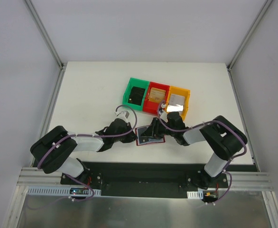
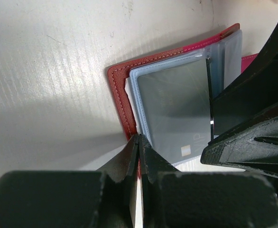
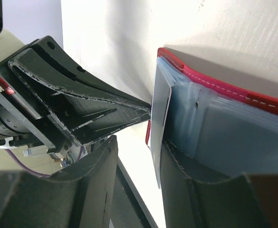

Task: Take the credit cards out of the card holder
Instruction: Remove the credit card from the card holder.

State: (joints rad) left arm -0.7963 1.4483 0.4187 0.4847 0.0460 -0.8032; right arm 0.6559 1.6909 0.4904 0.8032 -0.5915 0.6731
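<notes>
grey card stands between the right pincer's jaws.

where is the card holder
Top view, centre: the card holder lies open between the left gripper and right gripper, just nearer than the red bin.

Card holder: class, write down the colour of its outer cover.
The card holder has a red cover with light stitching, clearest in the left wrist view.
</notes>
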